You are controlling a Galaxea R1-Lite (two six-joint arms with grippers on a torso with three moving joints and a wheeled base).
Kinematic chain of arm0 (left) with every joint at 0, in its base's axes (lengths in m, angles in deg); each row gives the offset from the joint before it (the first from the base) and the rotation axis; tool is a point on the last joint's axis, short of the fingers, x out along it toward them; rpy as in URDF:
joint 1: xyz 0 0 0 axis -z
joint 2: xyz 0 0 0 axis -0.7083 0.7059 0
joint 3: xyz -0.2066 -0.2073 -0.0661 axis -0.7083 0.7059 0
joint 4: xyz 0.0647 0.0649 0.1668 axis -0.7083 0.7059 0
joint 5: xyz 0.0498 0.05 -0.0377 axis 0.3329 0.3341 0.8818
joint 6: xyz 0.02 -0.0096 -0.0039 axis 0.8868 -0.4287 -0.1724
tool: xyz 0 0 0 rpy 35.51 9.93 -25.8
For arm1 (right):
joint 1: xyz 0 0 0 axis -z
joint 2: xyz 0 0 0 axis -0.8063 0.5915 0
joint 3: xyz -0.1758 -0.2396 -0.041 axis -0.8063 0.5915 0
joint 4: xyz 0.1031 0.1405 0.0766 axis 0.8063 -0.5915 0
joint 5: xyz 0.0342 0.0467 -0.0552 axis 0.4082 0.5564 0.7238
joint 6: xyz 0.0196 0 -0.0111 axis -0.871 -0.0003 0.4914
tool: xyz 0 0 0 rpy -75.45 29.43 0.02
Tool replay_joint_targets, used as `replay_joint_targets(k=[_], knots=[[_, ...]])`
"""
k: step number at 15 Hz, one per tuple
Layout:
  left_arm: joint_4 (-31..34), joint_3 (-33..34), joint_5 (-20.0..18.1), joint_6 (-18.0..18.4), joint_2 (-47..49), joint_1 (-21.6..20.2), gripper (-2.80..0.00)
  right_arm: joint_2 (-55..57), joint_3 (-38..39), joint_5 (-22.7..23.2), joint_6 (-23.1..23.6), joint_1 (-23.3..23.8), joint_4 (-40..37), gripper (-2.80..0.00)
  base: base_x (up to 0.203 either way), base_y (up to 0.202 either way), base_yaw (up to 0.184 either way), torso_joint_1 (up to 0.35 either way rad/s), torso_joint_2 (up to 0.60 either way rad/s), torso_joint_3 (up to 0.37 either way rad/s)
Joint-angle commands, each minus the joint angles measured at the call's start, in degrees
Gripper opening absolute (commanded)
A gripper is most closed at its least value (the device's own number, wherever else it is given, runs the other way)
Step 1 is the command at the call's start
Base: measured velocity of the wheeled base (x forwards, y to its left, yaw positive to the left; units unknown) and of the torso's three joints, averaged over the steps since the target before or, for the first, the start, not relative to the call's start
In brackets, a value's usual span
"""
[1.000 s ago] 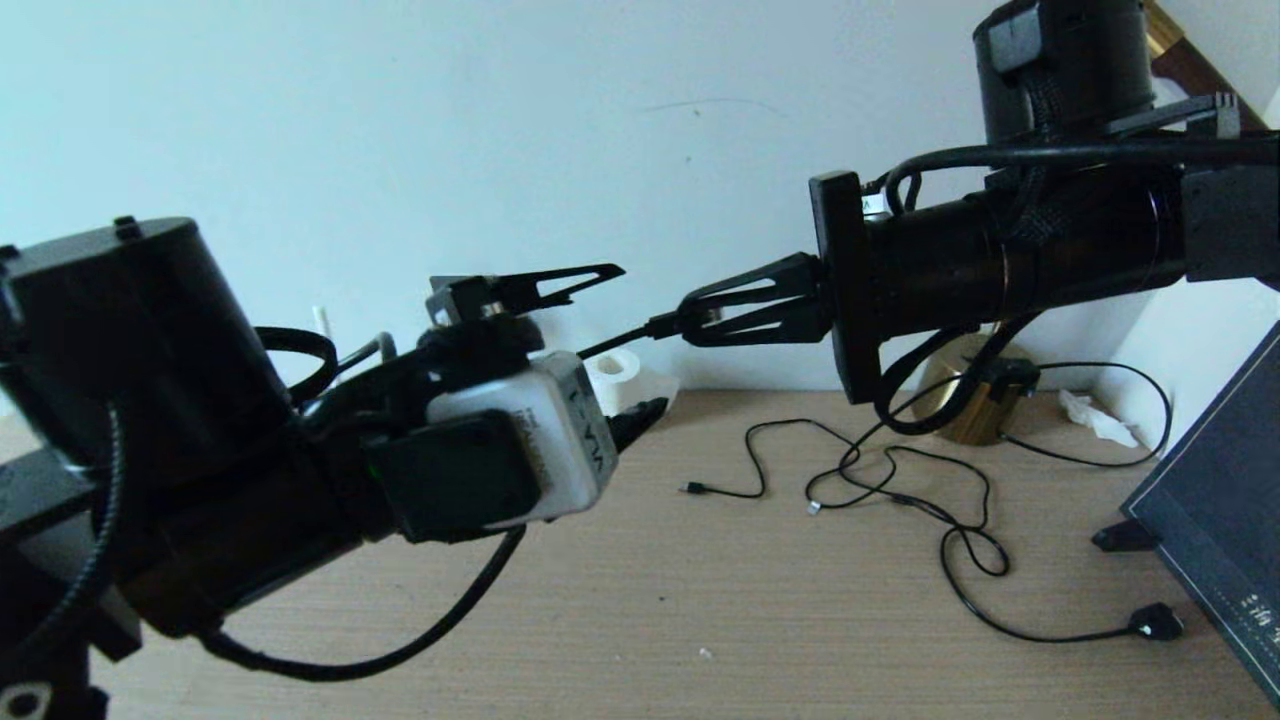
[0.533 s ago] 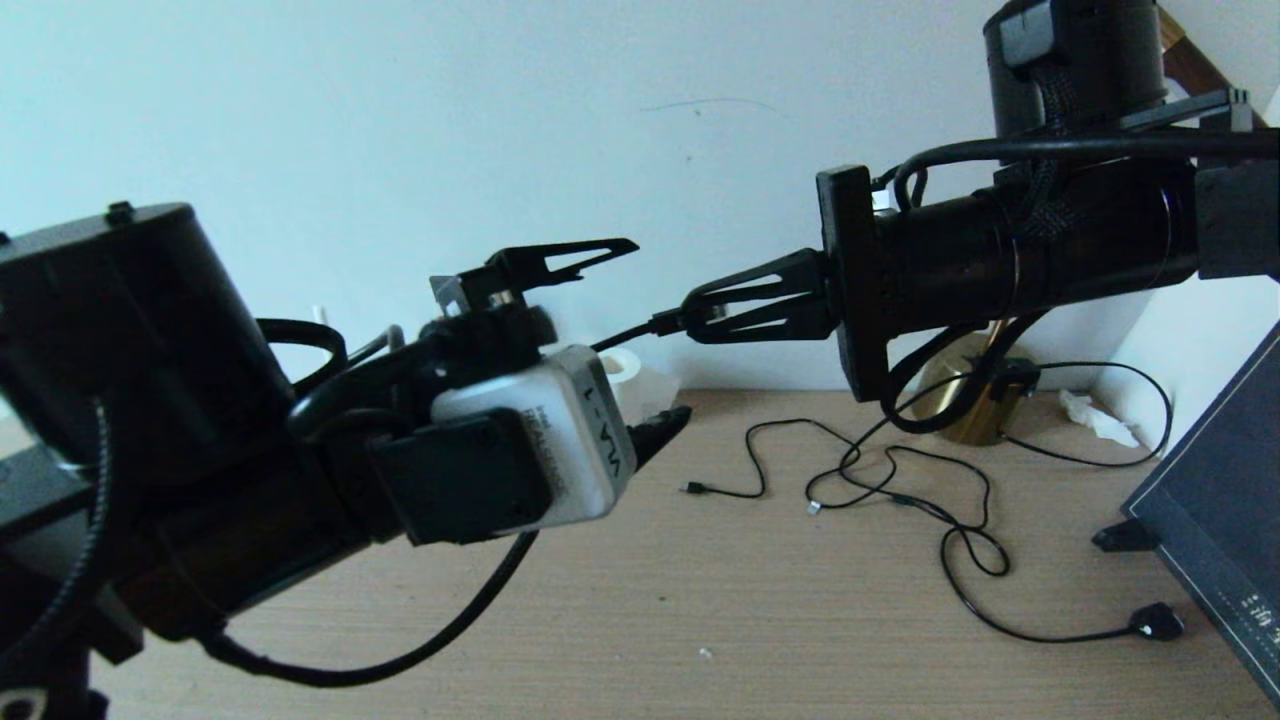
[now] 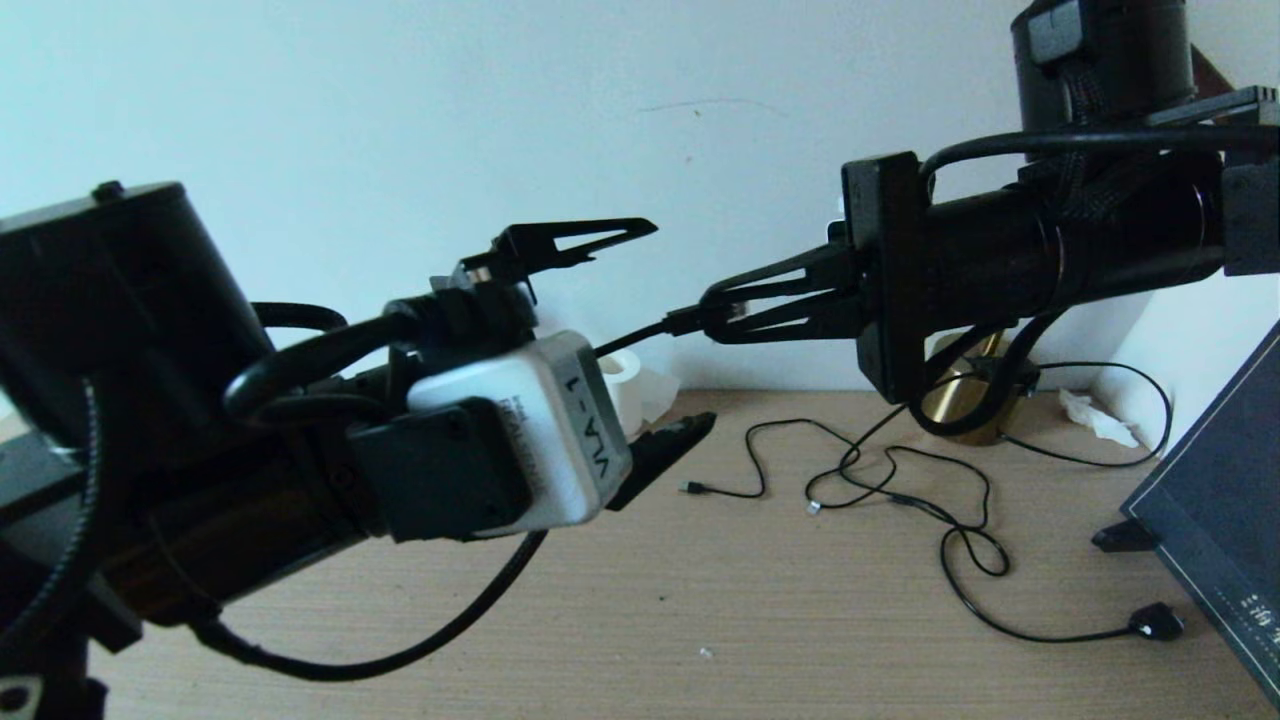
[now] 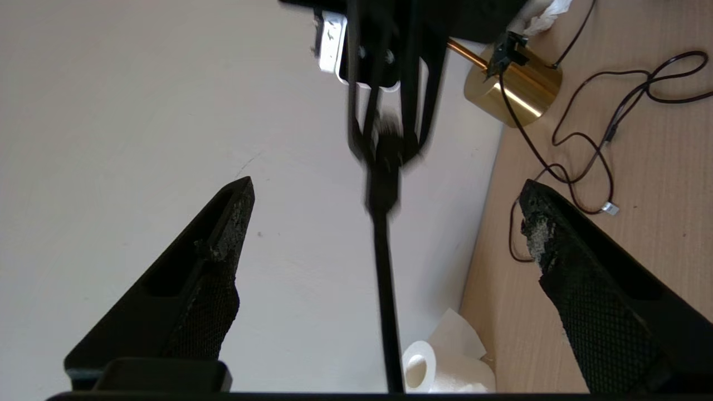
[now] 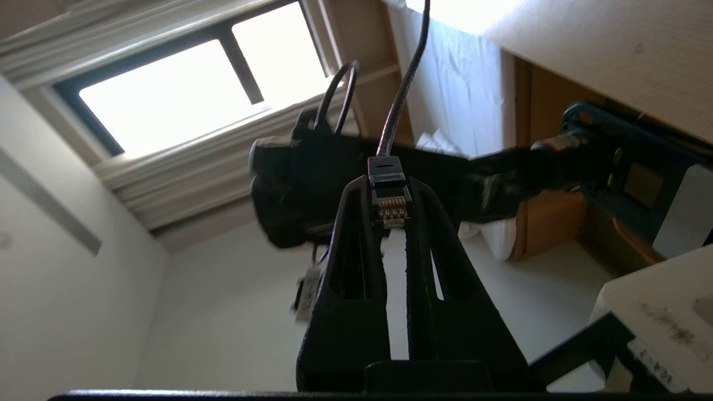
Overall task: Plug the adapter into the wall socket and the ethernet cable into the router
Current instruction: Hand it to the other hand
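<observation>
My right gripper (image 3: 715, 315) hangs in the air above the table, shut on the ethernet cable's clear plug (image 5: 390, 207); the plug's gold contacts face the wrist camera. The black ethernet cable (image 3: 630, 338) trails left from the plug and passes behind my left arm. My left gripper (image 3: 655, 335) faces the right one, open wide. In the left wrist view the cable (image 4: 385, 289) runs between the left fingers (image 4: 231, 217), touching neither. The adapter, the wall socket and the router are out of view.
A white tissue roll (image 3: 622, 385) stands by the wall. A brass cylinder (image 3: 965, 405) sits at the back right. Thin black cables (image 3: 900, 480) loop over the wooden table (image 3: 700, 600), one ending in a chunky black plug (image 3: 1155, 622). A dark panel (image 3: 1220, 500) leans at the right.
The right gripper has drawn back to the right and slightly up with the plug. The left gripper has followed it rightward, and its fingers stand further apart.
</observation>
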Motion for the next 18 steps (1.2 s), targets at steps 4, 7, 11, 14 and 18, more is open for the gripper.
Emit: replay_joint_targets(k=[4, 7, 11, 14, 18], knots=[[-0.44, 0.78, -1.69, 0.21, -0.63, -0.01, 0.0, -0.51, 0.22, 1.16, -0.45, 0.89, 0.02, -2.8, 0.0, 0.0, 0.0, 0.0, 0.0, 0.0], [-0.53, 0.69, -1.93, 0.21, -1.35, 0.23, 0.0, 0.05, 0.17, 1.71, -0.27, 0.8, 0.1, -2.8, 0.0, 0.0, 0.0, 0.0, 0.0, 0.0], [-0.53, 0.43, -2.14, 0.13, -1.29, 0.96, 0.0, 1.46, -0.31, 3.19, -0.27, 0.8, 0.16, -2.8, 0.0, 0.0, 0.0, 0.0, 0.0, 0.0], [-0.68, 0.07, -2.08, -0.85, -0.75, 1.22, 0.0, 1.84, -0.4, 3.19, -0.18, 0.78, 0.19, -2.8, 0.0, 0.0, 0.0, 0.0, 0.0, 0.0], [-0.7, 0.04, -2.12, -1.1, -0.41, 1.22, 0.0, 1.84, -0.4, 3.27, -0.18, 0.71, 0.19, -2.8, 0.0, 0.0, 0.0, 0.0, 0.0, 0.0]])
